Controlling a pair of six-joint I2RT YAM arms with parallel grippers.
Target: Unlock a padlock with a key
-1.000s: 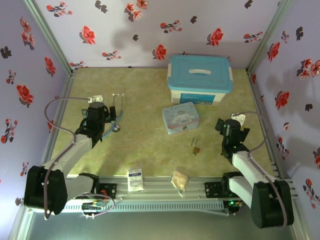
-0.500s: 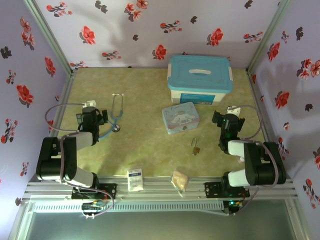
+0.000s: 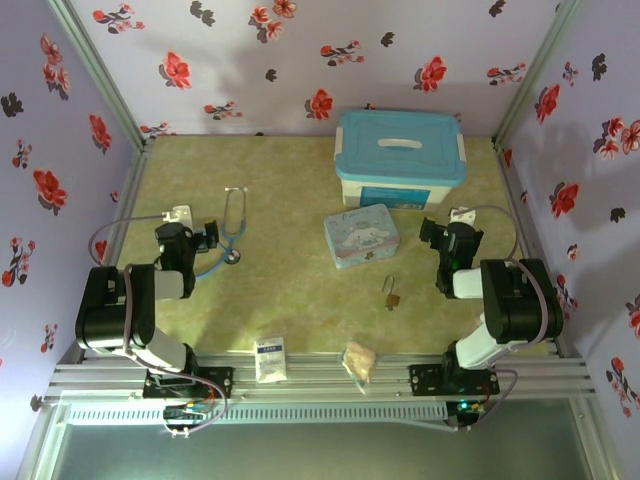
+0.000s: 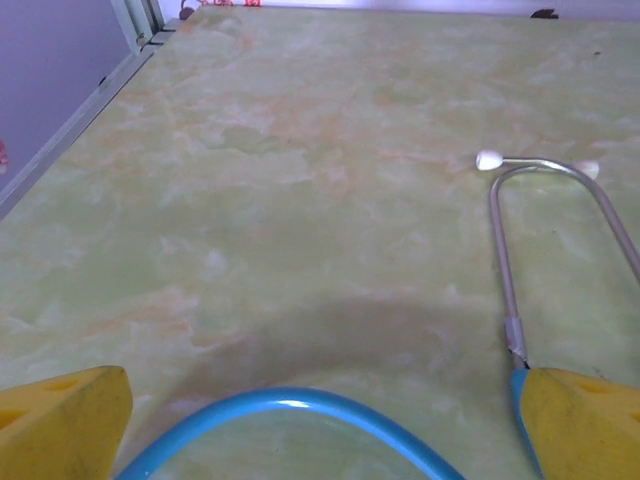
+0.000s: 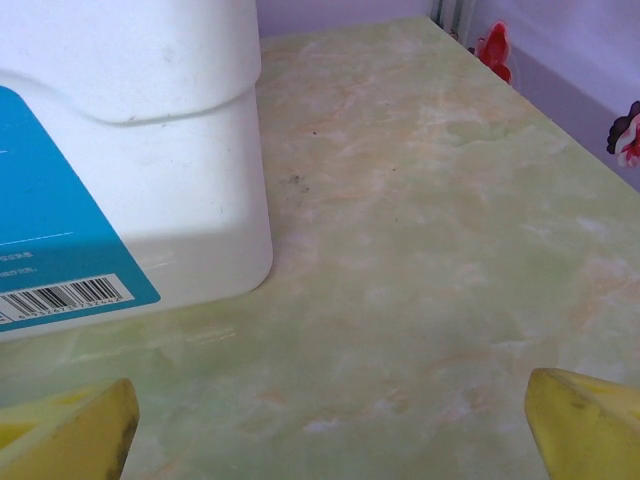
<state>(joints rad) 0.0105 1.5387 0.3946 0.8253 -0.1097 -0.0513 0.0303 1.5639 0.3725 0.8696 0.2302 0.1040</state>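
Brass-gold and very small, the padlock (image 3: 393,299) lies on the green marbled worktop (image 3: 290,290) a little in front of the tin (image 3: 361,236), its thin shackle pointing toward the tin. From above, the key is too small to tell apart from the lock. The left hand (image 3: 203,238) sits low beside the stethoscope (image 3: 233,212), well apart from the padlock. The right hand (image 3: 444,246) sits to the padlock's right, near the box (image 3: 400,160). That overhead view is too coarse to show how either hand's fingers stand. The left wrist camera shows the left hand (image 4: 320,430) with its yellow fingertips (image 4: 62,420) spread wide, both cut off by the lower edge. Blue tubing (image 4: 290,405) arches between them, and the stethoscope's metal tubes and white eartips lie beyond. The right wrist camera shows the right hand (image 5: 325,430) spread just as wide over bare worktop, with the box's white wall and barcode label (image 5: 60,295) cut off at the left.
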